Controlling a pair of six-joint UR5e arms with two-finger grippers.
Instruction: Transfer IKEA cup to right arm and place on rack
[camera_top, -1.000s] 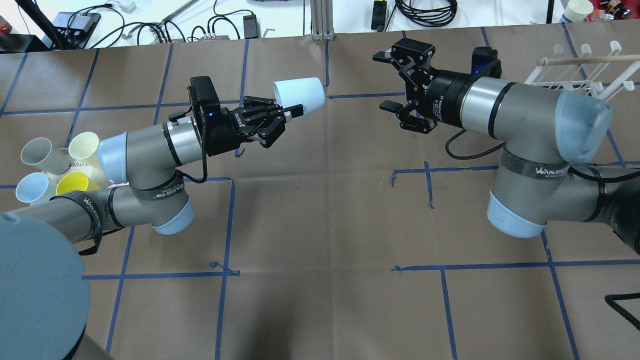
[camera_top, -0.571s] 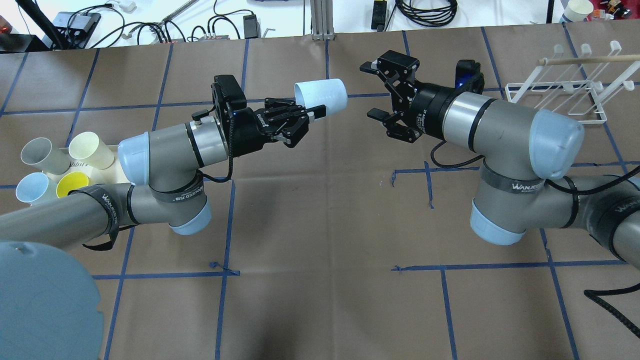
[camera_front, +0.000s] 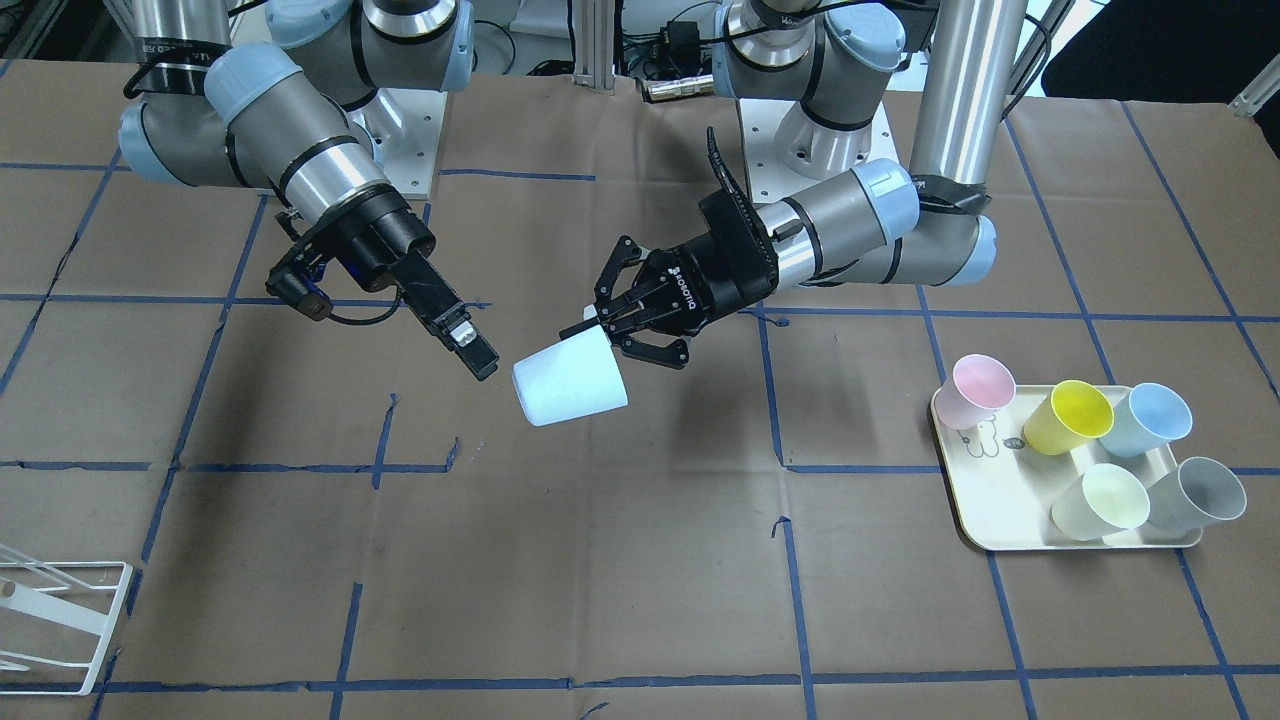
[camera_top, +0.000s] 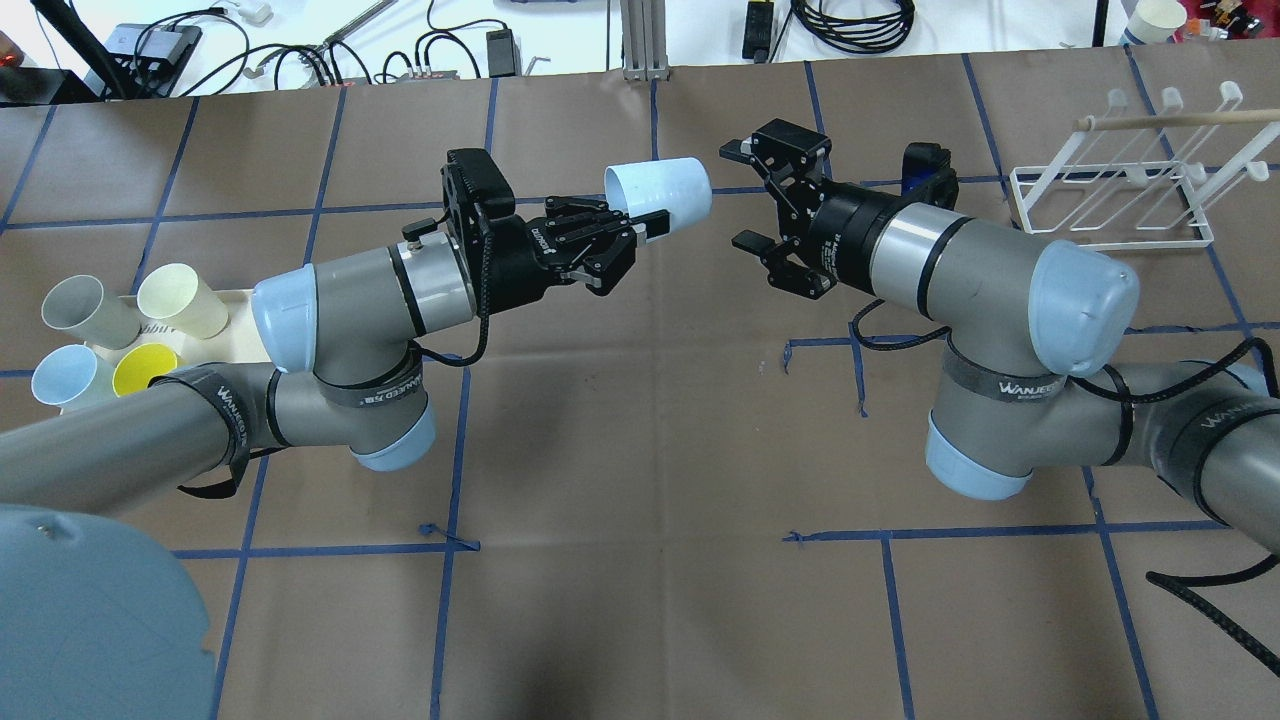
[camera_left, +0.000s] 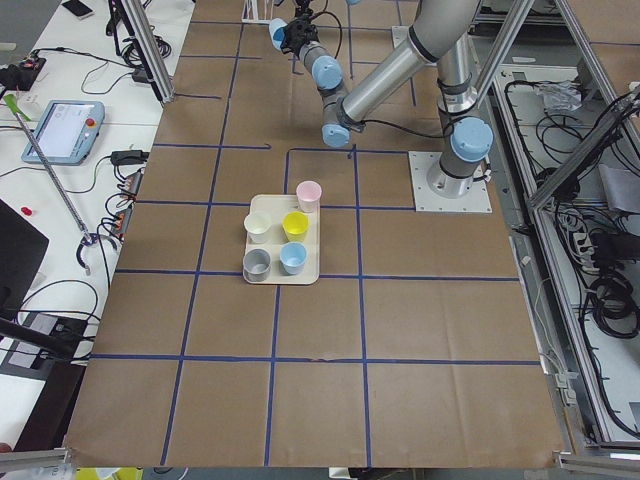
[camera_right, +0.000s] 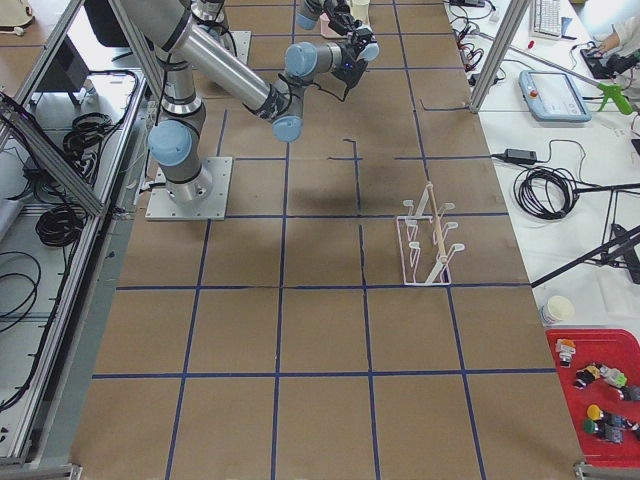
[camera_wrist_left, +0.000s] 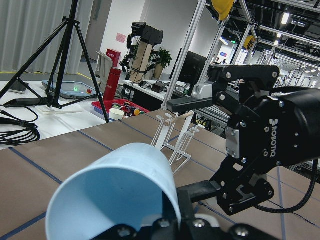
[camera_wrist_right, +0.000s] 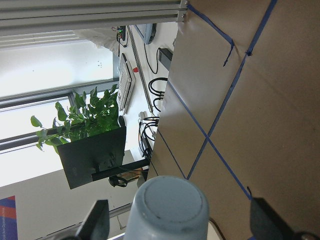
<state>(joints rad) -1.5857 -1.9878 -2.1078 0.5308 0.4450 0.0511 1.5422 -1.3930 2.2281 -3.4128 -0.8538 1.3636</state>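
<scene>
The left hand (camera_top: 645, 222) is clamped on the rim of the pale blue IKEA cup (camera_top: 660, 190) and holds it in the air above the brown tabletop (camera_top: 640, 450), near the middle of the far half. The cup lies on its side: its open mouth looks back toward the left arm (camera_top: 360, 300), and its closed bottom points toward the right hand (camera_top: 732, 196). The fingers of the right hand stand wide apart, one on the far side and one on the near side, and the bottom of the cup is just in front of the gap between them. In the right wrist view the round bottom shows between the two fingers, and no touch is seen. The right arm (camera_top: 1000, 270) reaches in from the right side. The white wire rack (camera_top: 1115, 195) stands on the tabletop at the far right, well apart from both hands, and a thin wooden stick (camera_top: 1170, 120) lies across its top. On the robot's left side a cream tray (camera_front: 1000, 500) carries five other cups: pink (camera_front: 975, 390), yellow (camera_front: 1075, 415), blue (camera_front: 1150, 420), pale green (camera_front: 1100, 505) and grey (camera_front: 1195, 495).
</scene>
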